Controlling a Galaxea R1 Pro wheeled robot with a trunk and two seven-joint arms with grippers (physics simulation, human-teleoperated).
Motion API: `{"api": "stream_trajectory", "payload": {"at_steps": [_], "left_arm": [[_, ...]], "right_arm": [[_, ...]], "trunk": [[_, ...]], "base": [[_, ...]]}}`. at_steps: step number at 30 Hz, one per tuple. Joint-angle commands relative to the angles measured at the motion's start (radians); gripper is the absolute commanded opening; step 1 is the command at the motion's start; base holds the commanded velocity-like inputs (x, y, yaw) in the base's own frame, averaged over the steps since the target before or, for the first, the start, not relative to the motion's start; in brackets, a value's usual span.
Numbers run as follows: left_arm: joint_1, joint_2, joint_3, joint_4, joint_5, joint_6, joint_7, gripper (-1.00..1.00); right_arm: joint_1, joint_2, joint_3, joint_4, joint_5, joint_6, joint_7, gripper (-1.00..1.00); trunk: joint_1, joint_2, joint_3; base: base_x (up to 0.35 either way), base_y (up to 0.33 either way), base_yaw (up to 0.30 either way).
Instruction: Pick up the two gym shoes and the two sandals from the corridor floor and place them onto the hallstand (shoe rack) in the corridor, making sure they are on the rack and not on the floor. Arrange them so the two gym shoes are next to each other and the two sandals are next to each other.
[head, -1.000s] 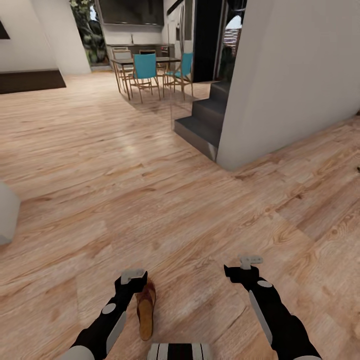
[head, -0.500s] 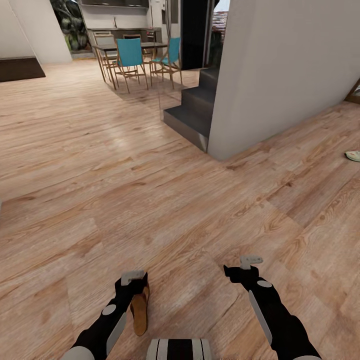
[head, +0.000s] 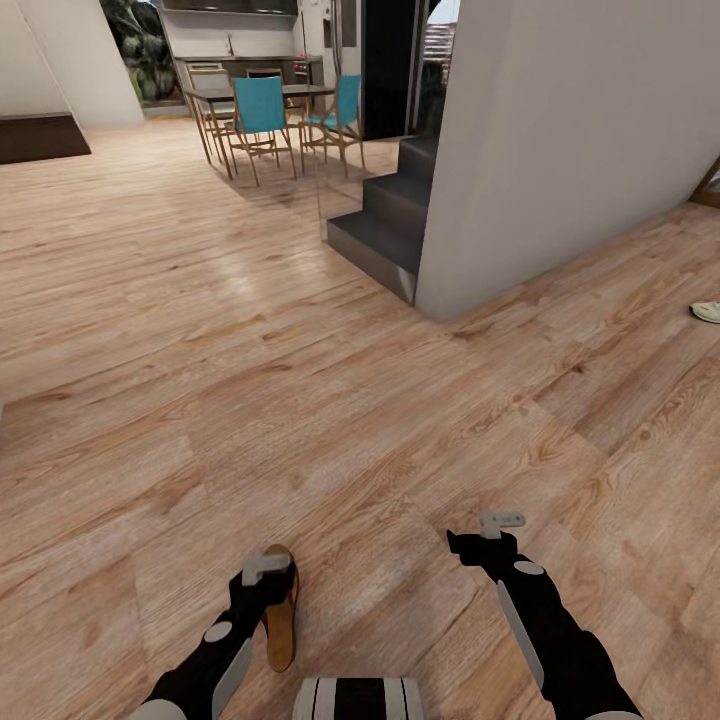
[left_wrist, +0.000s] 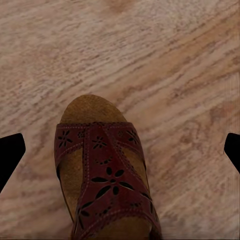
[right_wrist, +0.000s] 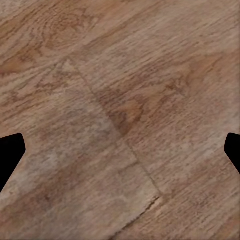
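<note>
One dark brown sandal (head: 281, 612) with a tan footbed lies on the wood-plank corridor floor (head: 330, 400), just in front of my base. My left gripper (head: 268, 572) hangs right over its left side. In the left wrist view the sandal (left_wrist: 102, 175) with its perforated strap sits between the widely spread fingertips (left_wrist: 11, 152), so the left gripper (left_wrist: 121, 150) is open. My right gripper (head: 500, 525) hovers open over bare floor, its fingertips (right_wrist: 10, 150) wide apart. A cream gym shoe (head: 708, 312) peeks in at the far right edge. The hallstand is out of view.
A pale wall corner (head: 560, 150) stands ahead on the right with dark grey steps (head: 385, 225) beside it. Farther back is a dining table with teal chairs (head: 262, 108). My base's striped front (head: 358, 697) shows at the bottom edge.
The camera swung to the right a second ago, bringing the gym shoe into view. Since then my left gripper has dropped lower beside the sandal. The right arm has held still.
</note>
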Motion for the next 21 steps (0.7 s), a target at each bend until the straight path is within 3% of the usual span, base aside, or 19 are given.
{"api": "stream_trajectory", "payload": {"at_steps": [1,7,15,21], "left_arm": [[0.000,0.000,-0.001,0.003,0.010,-0.003,0.000,1.00],[0.000,-0.005,-0.001,0.068,0.011,-0.003,0.000,1.00],[0.000,-0.009,-0.001,0.110,0.011,-0.004,0.000,1.00],[0.000,-0.009,-0.001,0.140,0.011,-0.004,0.000,1.00]], "right_arm": [[0.000,0.000,0.000,-0.001,0.001,0.005,0.001,1.00],[0.000,-0.001,0.000,-0.001,0.001,0.005,0.001,1.00],[0.000,-0.001,0.000,-0.001,0.001,0.005,0.001,1.00],[0.000,-0.001,-0.001,-0.001,0.001,0.005,0.001,1.00]], "trunk": [[0.000,0.000,-0.001],[0.000,0.000,-0.001],[0.003,-0.002,-0.041],[0.003,-0.002,-0.044]], "base": [[0.000,0.000,0.000],[0.000,0.000,0.000],[0.000,0.000,0.000],[0.000,0.000,0.000]]}}
